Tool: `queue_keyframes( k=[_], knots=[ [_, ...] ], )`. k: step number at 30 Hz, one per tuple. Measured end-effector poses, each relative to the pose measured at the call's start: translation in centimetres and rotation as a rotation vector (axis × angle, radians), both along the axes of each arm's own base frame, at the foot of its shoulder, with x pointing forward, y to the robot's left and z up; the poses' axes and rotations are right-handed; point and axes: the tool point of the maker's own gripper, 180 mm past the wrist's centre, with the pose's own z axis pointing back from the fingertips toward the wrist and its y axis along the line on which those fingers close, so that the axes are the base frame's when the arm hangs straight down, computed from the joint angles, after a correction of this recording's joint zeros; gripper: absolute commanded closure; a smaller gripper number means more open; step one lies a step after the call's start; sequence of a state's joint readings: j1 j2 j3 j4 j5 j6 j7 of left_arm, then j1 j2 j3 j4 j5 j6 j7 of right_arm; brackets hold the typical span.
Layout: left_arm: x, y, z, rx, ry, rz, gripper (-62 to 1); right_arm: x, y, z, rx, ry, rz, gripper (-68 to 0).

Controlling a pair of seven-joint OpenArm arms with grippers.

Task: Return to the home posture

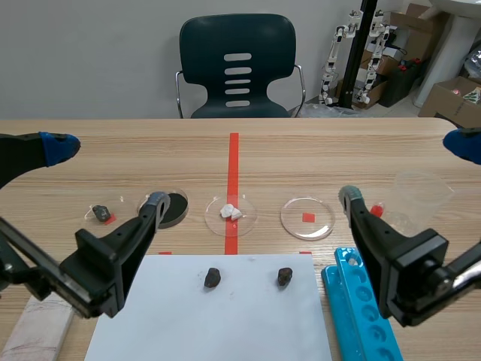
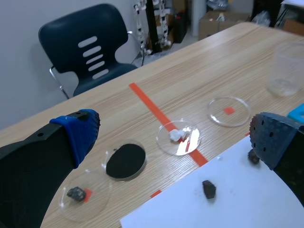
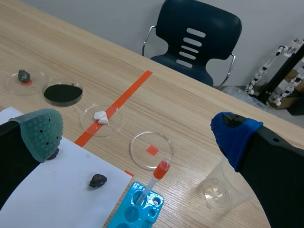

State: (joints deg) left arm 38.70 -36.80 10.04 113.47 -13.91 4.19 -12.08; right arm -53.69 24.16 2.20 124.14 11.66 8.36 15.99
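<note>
rack [image 1: 359,312] cropped, lump [image 3: 53,153] partly behind right hand [image 3: 138,135]

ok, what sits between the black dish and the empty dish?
A clear dish holding white lumps, on the red tape line; scene view shows it.

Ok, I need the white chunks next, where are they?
In the scene view the white chunks lie in the clear dish on the red tape line, mid-table, between the black powder on the left and the empty dish on the right.

The left claw [image 2: 175,135] gaped wide above the worktop [image 2: 199,61]. A dark lump [image 2: 208,188] lay on white paper [image 2: 190,211].
</note>
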Motion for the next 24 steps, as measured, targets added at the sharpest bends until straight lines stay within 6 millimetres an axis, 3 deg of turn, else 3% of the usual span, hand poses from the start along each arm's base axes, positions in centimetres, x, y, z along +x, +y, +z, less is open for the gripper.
queue_keyframes(
  k=[5,10,24],
  knots=[
    [-2.6,-1.0,0.6,-0.04,0.009,-0.06,-62.3,-0.1,0.0,-0.7,-0.02,0.033,0.007,-67.9],
    [-3.9,-1.2,1.0,-0.075,0.002,-0.081,-62.3,-0.1,0.1,-0.9,-0.039,0.044,0.022,-67.9],
    [-3.9,-0.6,1.4,-0.045,-0.046,-0.056,-62.3,-0.4,0.2,-1.0,-0.05,0.049,0.046,-67.9]
  ],
)
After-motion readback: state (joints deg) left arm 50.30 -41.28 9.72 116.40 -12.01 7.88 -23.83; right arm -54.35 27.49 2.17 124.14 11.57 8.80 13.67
